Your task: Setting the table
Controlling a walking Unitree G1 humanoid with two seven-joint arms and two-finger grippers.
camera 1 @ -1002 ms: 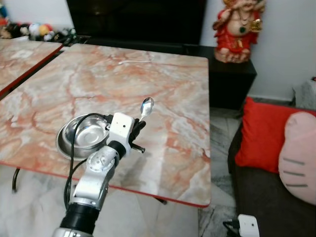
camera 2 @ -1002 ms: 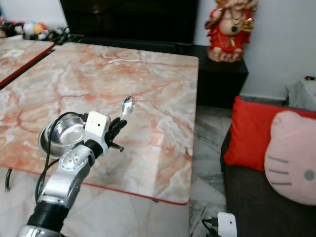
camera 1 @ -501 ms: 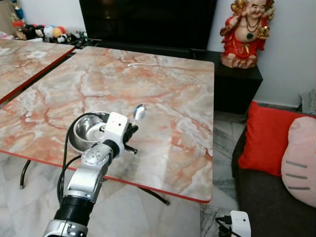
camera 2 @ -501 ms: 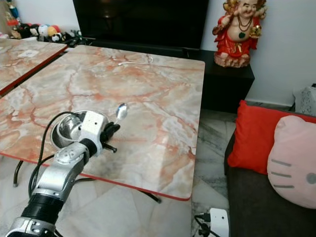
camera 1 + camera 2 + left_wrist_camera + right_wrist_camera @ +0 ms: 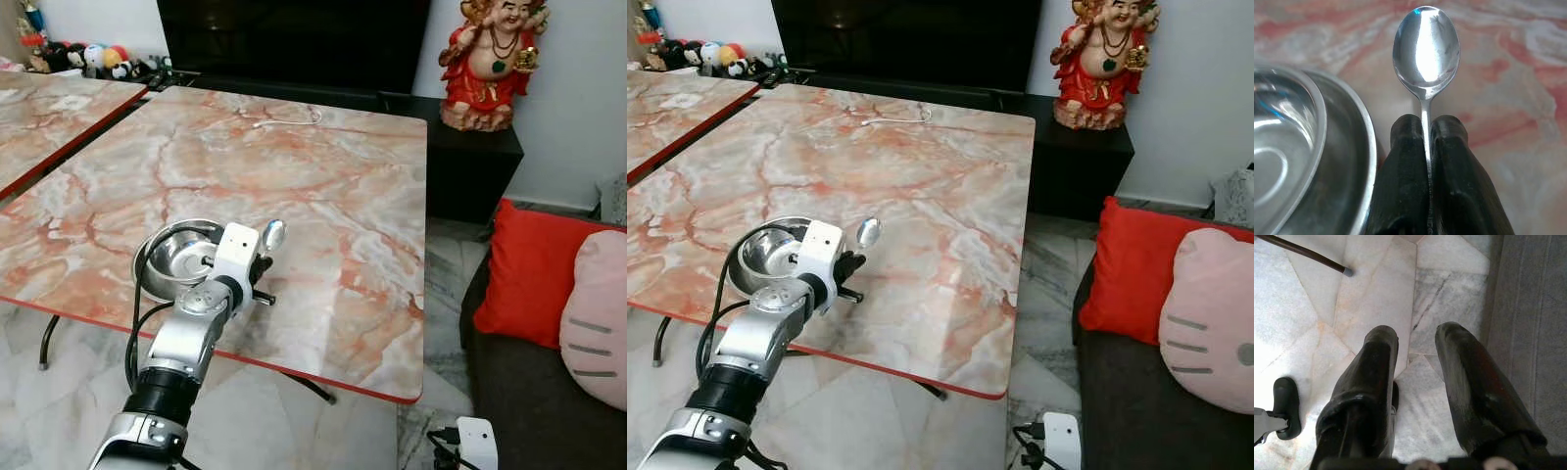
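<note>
Left gripper (image 5: 1426, 128) fingers clamp the spoon (image 5: 1425, 46) handle, bowl end pointing forward, apparently just right of the steel bowl (image 5: 179, 257); right gripper (image 5: 1418, 342) idle, fingers apart.

Before me stands a square desk (image 5: 323, 206) with a pink-and-white marbled top and a thin red edge, resting on dark metal legs. Near its front edge, on my left side, sits a round steel bowl (image 5: 176, 257), its shiny inside facing up. At the far edge lies a thin white cable (image 5: 286, 119), loosely curled. A second desk (image 5: 49, 122) of the same marbled pattern stands just to my left, separated from the first by a narrow gap; something small and pale lies on it, too blurred to name. Under both is a pale marble-tiled floor (image 5: 265, 421), and my right gripper is held above it.
</note>
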